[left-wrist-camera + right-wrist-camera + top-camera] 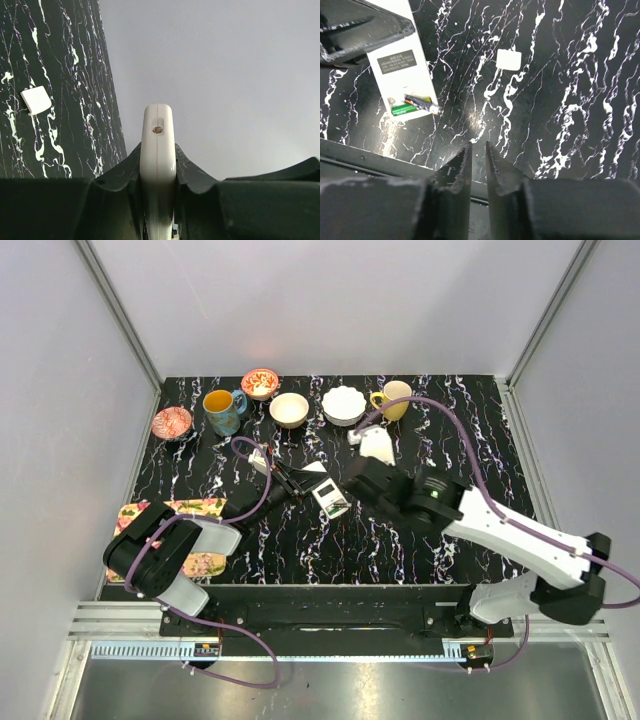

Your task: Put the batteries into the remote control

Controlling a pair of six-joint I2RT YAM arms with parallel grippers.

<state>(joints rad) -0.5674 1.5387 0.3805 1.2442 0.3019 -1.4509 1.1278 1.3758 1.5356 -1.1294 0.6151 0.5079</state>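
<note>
The left gripper (158, 156) is clamped hard on the far end of the remote control (402, 75). The slab is pinched flat between its 2 fingers, with the little emitter tip poking out past them. The remote's back faces up, cover off, bay exposed.

The right gripper (478, 150) hangs just off the remote's open end. Its jaws are nearly together with only a slim gap, and there's nothing in them.

The batteries (417, 106) are both at the bay. 1 green one looks roughly laid in. The other sits skewed across it, silver tip hanging over the remote's edge. I'd call it dropped in, not seated.

What could go wrong here:
- If the right fingers press the crooked cell off-centre, it could pop out and roll away across the marbled table (300, 550).
- Pushing down on the free end could lever the remote in the left grip, since only 1 end is held.
- I can't read the polarity from here, so it could end up seated backwards.

Further out, the back-cover panel (509, 60) lies by itself, well apart from the remote. At the far edge are a white scalloped bowl (343, 405) and some mugs, none of them involved.
</note>
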